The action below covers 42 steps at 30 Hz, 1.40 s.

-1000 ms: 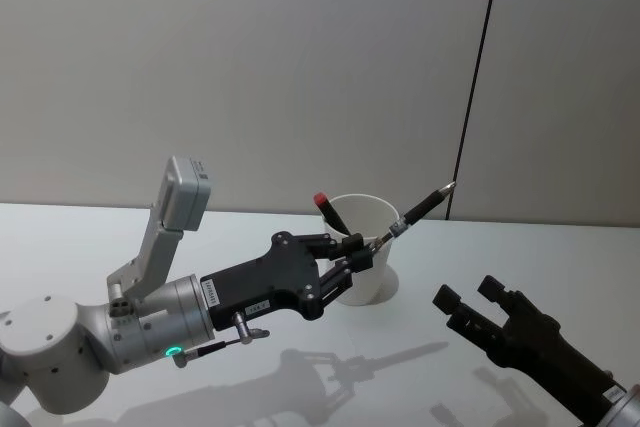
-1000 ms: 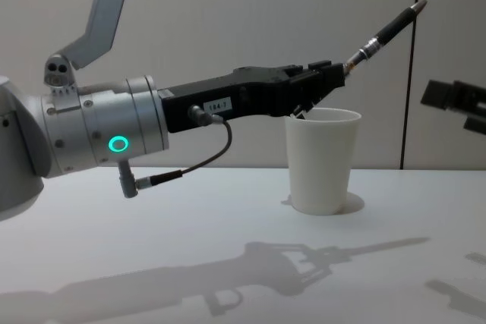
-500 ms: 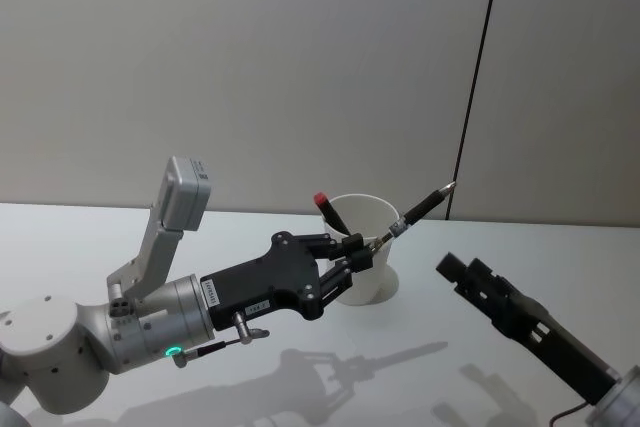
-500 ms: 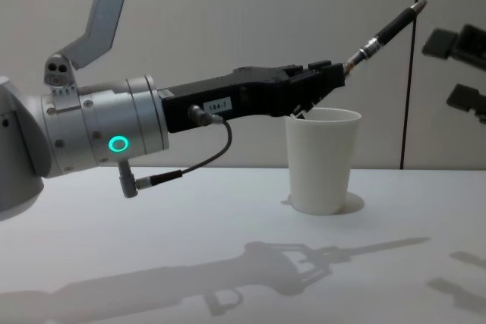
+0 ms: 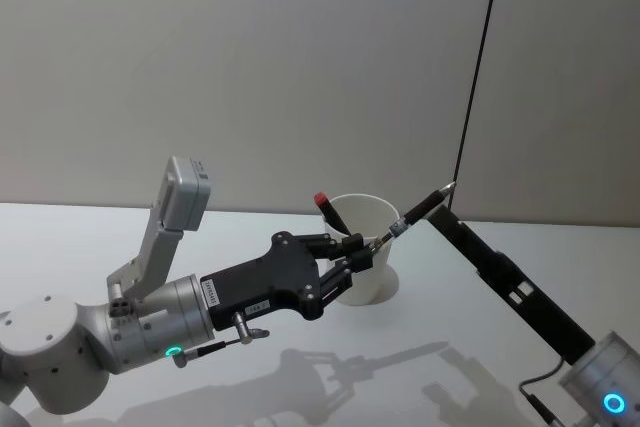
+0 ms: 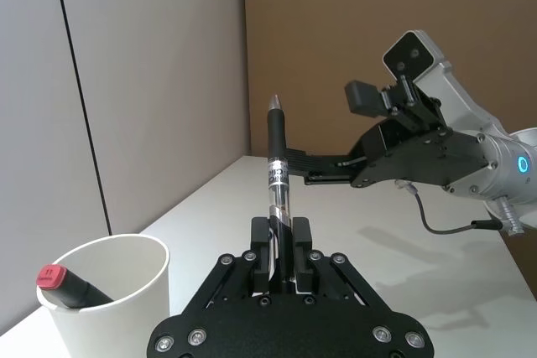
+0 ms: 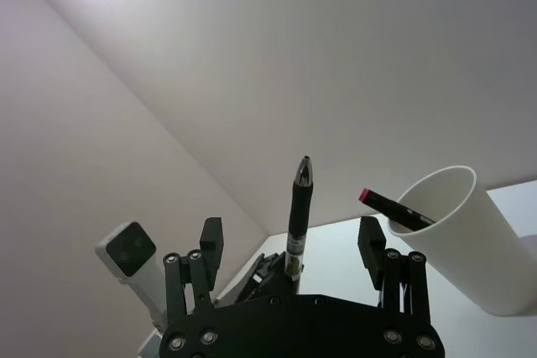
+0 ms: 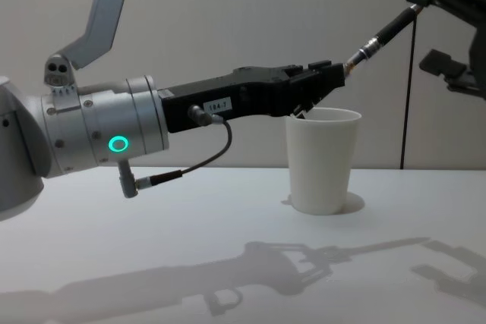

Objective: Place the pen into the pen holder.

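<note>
Left arm and left claw point(image 5: 368, 250): the silver arm reaches across the white tabletop point(image 8: 190, 233) from the robot's left. Its black fingers point(image 6: 262, 245) are pressed together on the lower end of a slim black pen with a clear, silver-banded middle point(image 8: 383, 32). The grip sits just above the near rim of the holder.

Centre: the pen holder is a plain white tapered paper cup with a rolled rim point(image 8: 323, 165), upright on the tabletop. A red-capped dark marker point(image 5: 322, 199) already leans inside it against the far-left rim.

Pen attitude: the pen point(image 5: 420, 210) slants up and to the right. Its gripped end is near the cup mouth, and its metal tip lies well above and beyond the rim. No part of it is inside the cup.

Right: the right claw point(image 8: 429, 28) is raised to the pen's upper end with its fingers spread. In the right wrist view the pen point(image 7: 299, 207) stands between the two open fingers point(image 7: 211, 236). Neither finger touches the pen.

Step in hand: judged a transfer or re-grip, since the left claw alone holds the pen at too flat an angle to drop it in.

Next move: the right claw would need to close on the upper shaft before the left lets go. The pen could then be turned upright over the cup mouth, clear of the marker, and lowered.
</note>
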{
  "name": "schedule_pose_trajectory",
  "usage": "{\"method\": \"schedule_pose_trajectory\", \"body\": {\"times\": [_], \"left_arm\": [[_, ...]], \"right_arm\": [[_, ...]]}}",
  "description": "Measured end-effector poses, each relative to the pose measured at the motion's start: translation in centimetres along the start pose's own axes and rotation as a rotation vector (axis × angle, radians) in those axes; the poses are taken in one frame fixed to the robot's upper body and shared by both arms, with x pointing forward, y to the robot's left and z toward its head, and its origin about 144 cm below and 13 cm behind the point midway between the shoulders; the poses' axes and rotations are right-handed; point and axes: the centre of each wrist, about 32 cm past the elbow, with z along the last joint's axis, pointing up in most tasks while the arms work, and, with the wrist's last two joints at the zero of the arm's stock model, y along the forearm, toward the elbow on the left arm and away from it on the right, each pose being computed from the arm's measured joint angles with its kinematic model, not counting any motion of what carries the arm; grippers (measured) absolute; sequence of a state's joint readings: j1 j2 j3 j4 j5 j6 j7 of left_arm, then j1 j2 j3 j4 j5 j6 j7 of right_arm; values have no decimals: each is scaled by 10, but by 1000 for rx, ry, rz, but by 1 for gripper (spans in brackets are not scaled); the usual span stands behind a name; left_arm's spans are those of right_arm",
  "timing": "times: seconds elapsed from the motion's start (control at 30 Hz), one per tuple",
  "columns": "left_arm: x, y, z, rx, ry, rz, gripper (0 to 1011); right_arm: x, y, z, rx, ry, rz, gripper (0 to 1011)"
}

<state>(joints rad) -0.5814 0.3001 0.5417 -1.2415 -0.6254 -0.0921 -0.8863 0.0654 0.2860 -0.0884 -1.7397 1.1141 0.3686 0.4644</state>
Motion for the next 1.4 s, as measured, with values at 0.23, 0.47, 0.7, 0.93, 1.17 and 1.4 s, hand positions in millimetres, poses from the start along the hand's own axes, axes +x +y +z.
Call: {"method": "schedule_pose_trajectory", "body": {"times": [0.23, 0.47, 0.7, 0.93, 1.17, 1.4], "left_arm": [[0, 0, 0, 0, 0, 0, 168], [0, 0, 0, 0, 0, 0, 169], [0, 0, 0, 0, 0, 0, 168], [0, 0, 0, 0, 0, 0, 168], [0, 0, 0, 0, 0, 0, 169], [0, 0, 0, 0, 0, 0, 168]], "right_arm": [[-2, 12, -2, 11, 27, 12, 1001], [-3, 19, -3, 14, 33, 12, 1001], [-6, 23, -5, 24, 29, 0, 1001], [-8, 28, -7, 32, 14, -22, 1001], [-10, 32, -10, 34, 3, -33, 1001], [-12, 34, -11, 35, -4, -39, 953]]}}
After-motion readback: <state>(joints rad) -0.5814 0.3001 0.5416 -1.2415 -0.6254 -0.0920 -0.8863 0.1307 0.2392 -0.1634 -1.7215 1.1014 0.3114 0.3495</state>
